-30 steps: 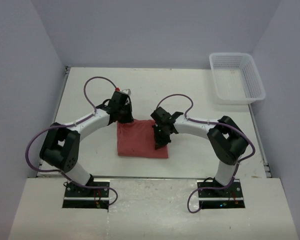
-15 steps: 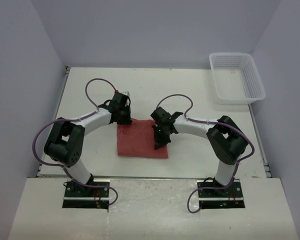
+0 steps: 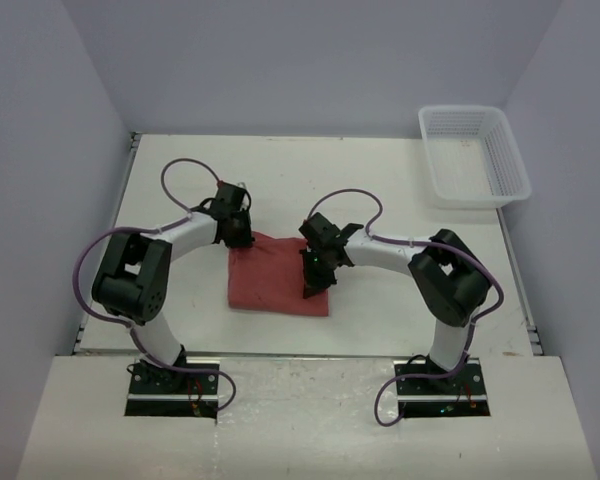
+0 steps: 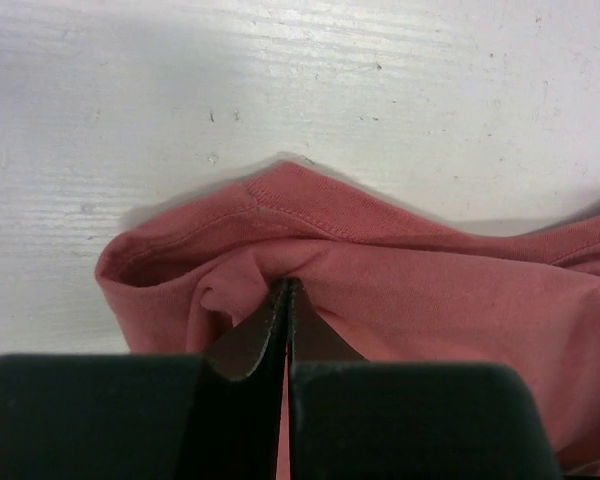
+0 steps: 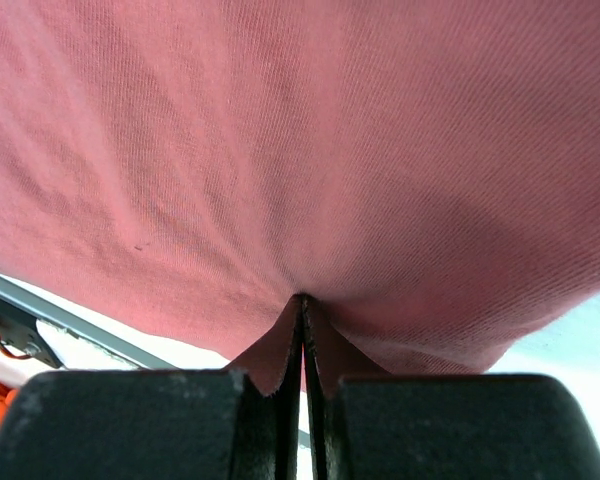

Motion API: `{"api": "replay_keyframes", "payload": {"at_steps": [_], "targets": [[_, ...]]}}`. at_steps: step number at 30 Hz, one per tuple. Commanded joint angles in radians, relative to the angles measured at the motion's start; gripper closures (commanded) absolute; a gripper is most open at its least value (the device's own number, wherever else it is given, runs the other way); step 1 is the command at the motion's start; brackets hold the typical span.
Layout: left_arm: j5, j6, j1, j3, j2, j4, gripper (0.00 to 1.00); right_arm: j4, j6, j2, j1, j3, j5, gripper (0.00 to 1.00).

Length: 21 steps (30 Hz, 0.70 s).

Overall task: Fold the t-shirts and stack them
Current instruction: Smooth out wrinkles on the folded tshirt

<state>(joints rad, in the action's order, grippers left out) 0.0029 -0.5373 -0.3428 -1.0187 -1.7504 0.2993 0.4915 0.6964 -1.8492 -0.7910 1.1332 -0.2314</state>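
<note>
My left pincer and right pincer each pinch, fully closed, the brick-red cloth t-shirt; I fear uneven pulling undoes the fold.

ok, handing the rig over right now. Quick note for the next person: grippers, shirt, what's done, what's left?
Left gripper: shut on the t-shirt, at its far-left corner.
Right gripper: shut on the same t-shirt, pinching its right edge.
Position: one t-shirt in view, a compact rectangle on the table between the arms. White basket sits at the far right corner, apart from it.
Done: shirt folded small.
Left: probably finish or release this fold, then stack. No second shirt or stack visible.
</note>
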Motion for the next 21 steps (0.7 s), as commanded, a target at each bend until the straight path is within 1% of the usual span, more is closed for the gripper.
{"api": "replay_keyframes", "payload": {"at_steps": [1,5,9,13,15,21], "targets": [[-0.090,0.042,0.027,0.017,0.069,-0.026,1.00,0.027,-0.015,-0.059,-0.005,-0.004,0.052,1.00],[-0.104,0.040,0.015,0.012,0.218,0.006,1.00,0.065,-0.040,-0.018,-0.005,0.048,0.107,1.00],[-0.090,0.033,0.002,-0.023,0.290,0.095,1.00,0.191,-0.067,0.050,-0.005,0.201,0.152,1.00],[-0.057,-0.003,-0.022,-0.015,0.319,0.129,1.00,0.281,-0.081,0.044,0.018,0.329,0.167,1.00],[-0.055,-0.022,-0.056,0.002,0.324,0.133,1.00,0.311,-0.083,0.035,0.032,0.378,0.178,1.00],[-0.064,-0.093,-0.130,0.057,0.315,0.190,1.00,0.344,-0.124,-0.036,0.122,0.450,0.152,1.00]]}}
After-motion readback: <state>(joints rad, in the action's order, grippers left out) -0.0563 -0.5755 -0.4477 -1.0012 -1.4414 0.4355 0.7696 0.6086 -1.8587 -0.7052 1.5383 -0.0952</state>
